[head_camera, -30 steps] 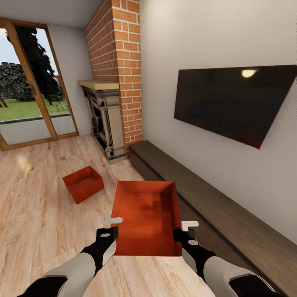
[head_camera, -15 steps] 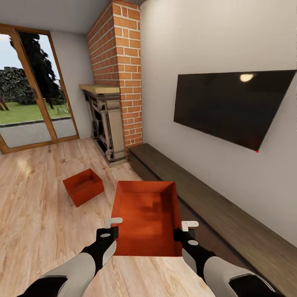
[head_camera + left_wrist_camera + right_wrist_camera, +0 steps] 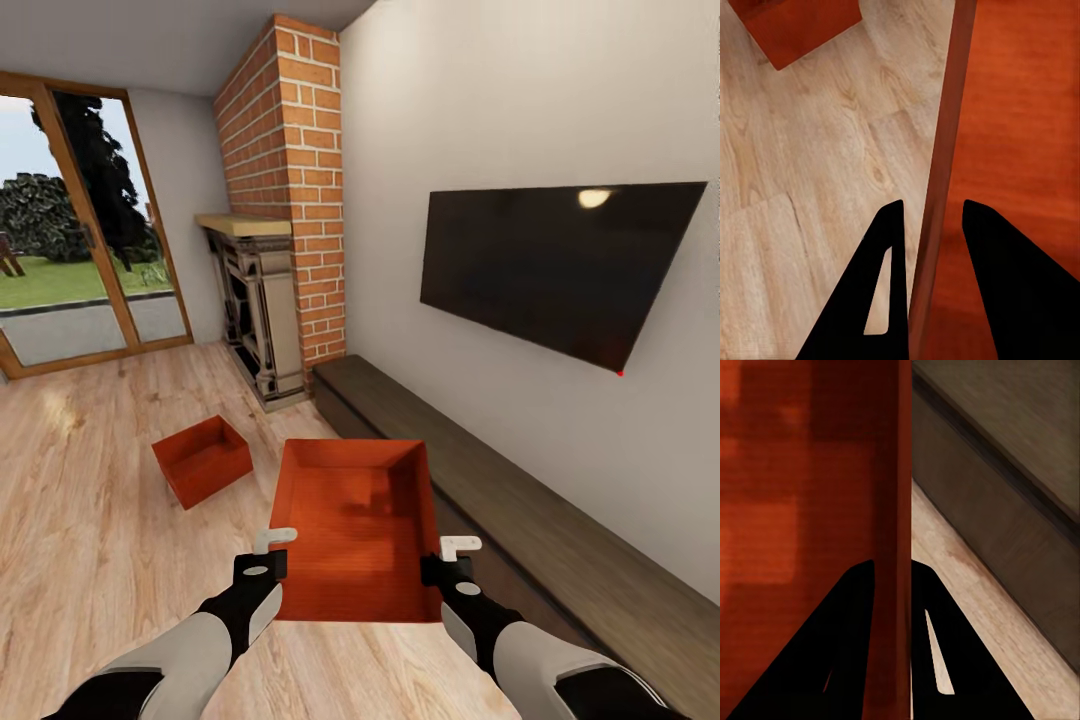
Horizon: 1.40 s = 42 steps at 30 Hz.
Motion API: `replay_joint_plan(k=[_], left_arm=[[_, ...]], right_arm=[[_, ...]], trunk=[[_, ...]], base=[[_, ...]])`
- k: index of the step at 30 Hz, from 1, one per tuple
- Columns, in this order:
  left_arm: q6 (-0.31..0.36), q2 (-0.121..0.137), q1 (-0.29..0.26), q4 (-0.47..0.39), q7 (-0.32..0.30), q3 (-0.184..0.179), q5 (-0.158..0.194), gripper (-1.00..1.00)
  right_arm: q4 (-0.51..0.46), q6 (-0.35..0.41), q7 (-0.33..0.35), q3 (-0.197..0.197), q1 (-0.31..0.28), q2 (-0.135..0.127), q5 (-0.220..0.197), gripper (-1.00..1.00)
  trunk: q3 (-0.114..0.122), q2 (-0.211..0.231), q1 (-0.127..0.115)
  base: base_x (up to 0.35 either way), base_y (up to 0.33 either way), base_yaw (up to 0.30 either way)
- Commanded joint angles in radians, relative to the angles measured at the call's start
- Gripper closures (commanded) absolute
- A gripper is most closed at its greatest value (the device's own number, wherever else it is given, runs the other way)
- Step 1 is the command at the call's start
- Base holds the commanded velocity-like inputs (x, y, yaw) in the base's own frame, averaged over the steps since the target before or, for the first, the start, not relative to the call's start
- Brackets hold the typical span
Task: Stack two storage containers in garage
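head view tilted up slightly; held bin (image 3: 355, 530) unchanged at lower centre. left gripper (image 3: 262, 552) and right gripper (image 3: 448, 558) each still pinch a side wall. second bin (image 3: 202, 461) still on the wood floor (image 3: 80, 520), so carry-out hasn't started.

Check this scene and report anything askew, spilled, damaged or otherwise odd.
Nothing looks damaged or spilled. The held container sits level between the left gripper and right gripper, each straddling a side wall. The second container rests upright on the wood floor, merely angled to the planks.

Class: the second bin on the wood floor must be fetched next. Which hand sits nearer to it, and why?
Left. The second bin lies on the left hand side; the right hand is by the bench. Both grip the held bin.
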Motion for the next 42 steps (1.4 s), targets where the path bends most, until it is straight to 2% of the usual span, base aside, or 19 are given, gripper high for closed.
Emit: replay_joint_plan(k=[1, 35, 42], left_arm=[[-0.001, 0.003, 0.0, -0.001, 0.006, 0.011, -0.013, 1.0], [0.0, 0.005, 0.0, 0.0, 0.006, 0.011, -0.013, 1.0], [0.001, 0.005, 0.0, -0.001, 0.007, 0.011, -0.013, 1.0]], right_arm=[[0.001, -0.006, -0.034, -0.039, -0.001, -0.006, -0.013, 1.0], [0.001, -0.006, -0.034, -0.039, -0.001, -0.006, -0.013, 1.0], [0.001, -0.006, -0.031, -0.039, -0.001, -0.006, -0.013, 1.0]], trunk=[[0.001, -0.001, 0.0], [0.055, -0.001, 0.0], [0.058, -0.001, 0.0]], base=[[0.0, 0.0, 0.0], [0.0, 0.0, 0.0], [0.0, 0.0, 0.0]])
